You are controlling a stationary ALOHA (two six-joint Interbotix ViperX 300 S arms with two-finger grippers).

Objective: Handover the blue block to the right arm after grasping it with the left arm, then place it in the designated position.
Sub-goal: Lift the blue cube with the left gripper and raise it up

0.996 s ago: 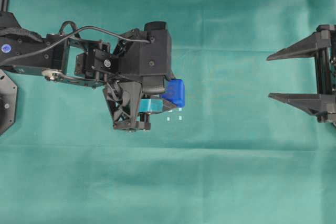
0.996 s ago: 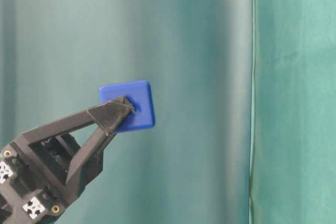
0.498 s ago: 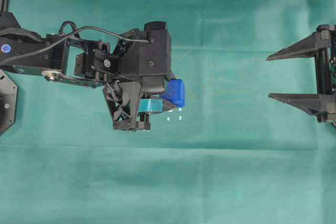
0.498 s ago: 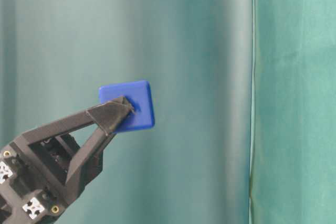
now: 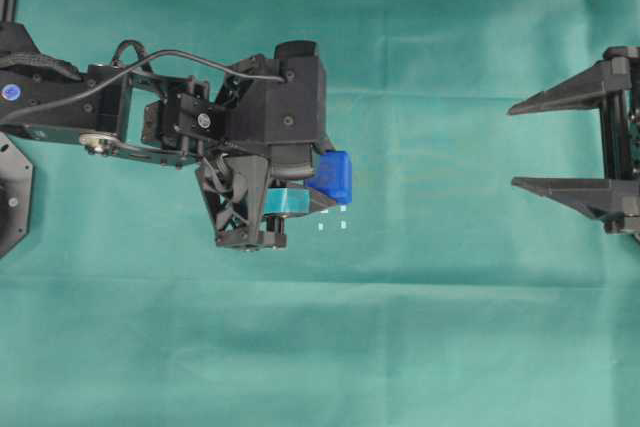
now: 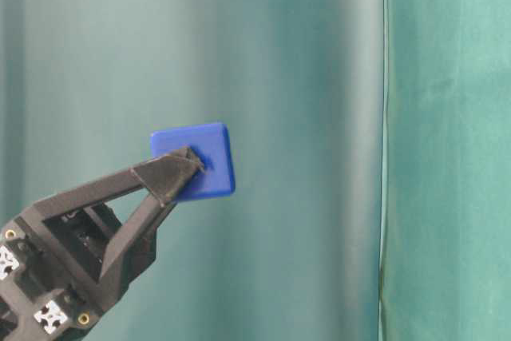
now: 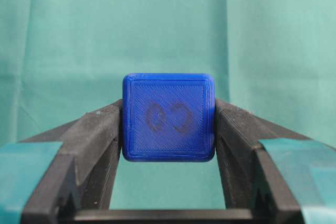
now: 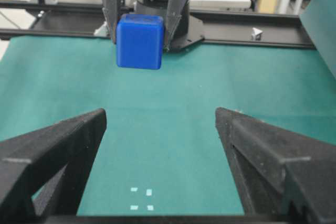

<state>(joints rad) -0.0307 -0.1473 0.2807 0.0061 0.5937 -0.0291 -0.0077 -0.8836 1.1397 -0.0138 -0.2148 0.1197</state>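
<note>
My left gripper point(image 5: 328, 185), the one with teal bands, is shut on the blue block point(image 5: 334, 176) and holds it above the green cloth, left of centre. The left wrist view shows the blue block point(image 7: 168, 117) pinched on both sides at the fingertips, its embossed face towards the camera. The designated position point(image 5: 333, 219), a small square of white marks, lies just below the block. My right gripper point(image 5: 512, 146) stands open at the right edge, pointing left, well apart from the block. Its wrist view shows the blue block point(image 8: 139, 41) ahead and the white marks point(image 8: 142, 199) between the open fingers.
Green cloth point(image 5: 400, 347) covers the table. The left arm point(image 5: 120, 112) stretches in from the left edge, with a black base plate point(image 5: 10, 197) beneath it. In the right wrist view, a black frame rail point(image 8: 252, 19) crosses the far side.
</note>
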